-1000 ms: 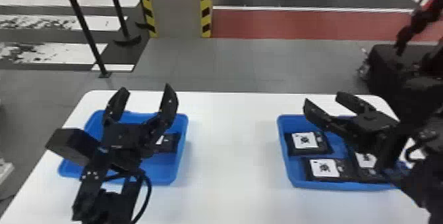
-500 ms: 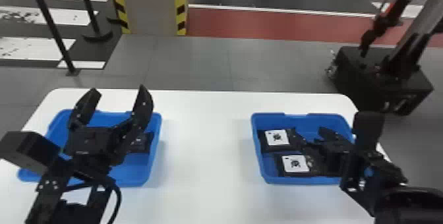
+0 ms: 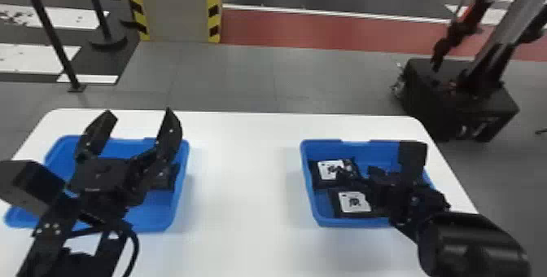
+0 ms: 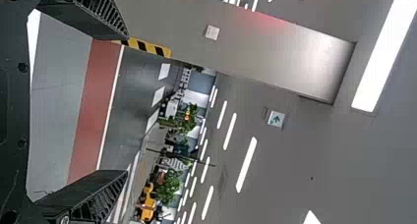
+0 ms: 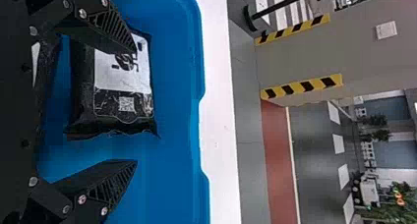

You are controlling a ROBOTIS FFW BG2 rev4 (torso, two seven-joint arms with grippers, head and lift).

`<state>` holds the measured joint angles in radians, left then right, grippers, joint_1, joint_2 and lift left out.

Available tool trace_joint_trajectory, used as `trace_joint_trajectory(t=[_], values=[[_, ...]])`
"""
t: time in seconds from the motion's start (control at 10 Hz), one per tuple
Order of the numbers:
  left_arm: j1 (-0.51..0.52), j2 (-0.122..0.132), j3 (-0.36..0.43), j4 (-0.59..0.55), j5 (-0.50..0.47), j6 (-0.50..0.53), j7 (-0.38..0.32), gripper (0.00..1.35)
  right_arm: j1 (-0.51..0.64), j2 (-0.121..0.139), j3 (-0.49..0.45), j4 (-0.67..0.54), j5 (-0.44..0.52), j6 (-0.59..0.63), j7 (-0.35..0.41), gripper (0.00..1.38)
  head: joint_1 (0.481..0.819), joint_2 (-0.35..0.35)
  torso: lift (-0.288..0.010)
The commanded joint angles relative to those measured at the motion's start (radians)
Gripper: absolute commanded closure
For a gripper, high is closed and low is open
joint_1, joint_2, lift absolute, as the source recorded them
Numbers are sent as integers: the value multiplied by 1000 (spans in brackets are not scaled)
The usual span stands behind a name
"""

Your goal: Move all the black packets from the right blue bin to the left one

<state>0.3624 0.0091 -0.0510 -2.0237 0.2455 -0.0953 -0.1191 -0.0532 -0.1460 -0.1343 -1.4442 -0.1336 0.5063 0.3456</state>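
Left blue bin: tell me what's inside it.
At least one black packet lies at the right in the left blue bin. The left gripper hides the middle; what lies behind cannot be seen.

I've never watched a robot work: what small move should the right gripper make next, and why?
I'd shift the right gripper slightly to the robot's left before closing. One of its open fingers overlaps the black packet's label, while the other is over bare blue bin, so the packet seems off-centre.
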Motion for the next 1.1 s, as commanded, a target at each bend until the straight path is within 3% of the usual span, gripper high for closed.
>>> trace_joint_trajectory(t=[0.0, 0.2, 0.3, 0.4, 0.5, 0.7, 1.0], values=[[3, 0, 5, 0, 0, 7, -2, 44, -35, 0, 7, 86, -1, -8, 6, 246, 695, -110, -110], [6, 0, 13, 0, 1, 17, -7, 44, -87, 0, 7, 184, 0, -18, 23, 249, 695, -104, -110], [6, 0, 16, 0, 1, 19, -8, 44, -136, -1, 7, 267, 8, -50, 53, 386, 695, -102, -110], [8, 0, 17, 0, 0, 22, -8, 44, -146, 0, 7, 287, 11, -87, 72, 1105, 695, -99, -110], [8, -3, 23, 0, -2, 29, -8, 44, -99, 17, 4, 223, -35, -87, 58, 1150, 695, -94, -110], [13, -8, 34, 0, -3, 24, -8, 44, -43, 19, 5, 113, -47, -45, 58, 1184, 695, -80, -110], [18, -12, 40, 0, -2, 24, -8, 51, 6, 13, 5, 49, -123, -28, 61, 1187, 695, -62, -110]])
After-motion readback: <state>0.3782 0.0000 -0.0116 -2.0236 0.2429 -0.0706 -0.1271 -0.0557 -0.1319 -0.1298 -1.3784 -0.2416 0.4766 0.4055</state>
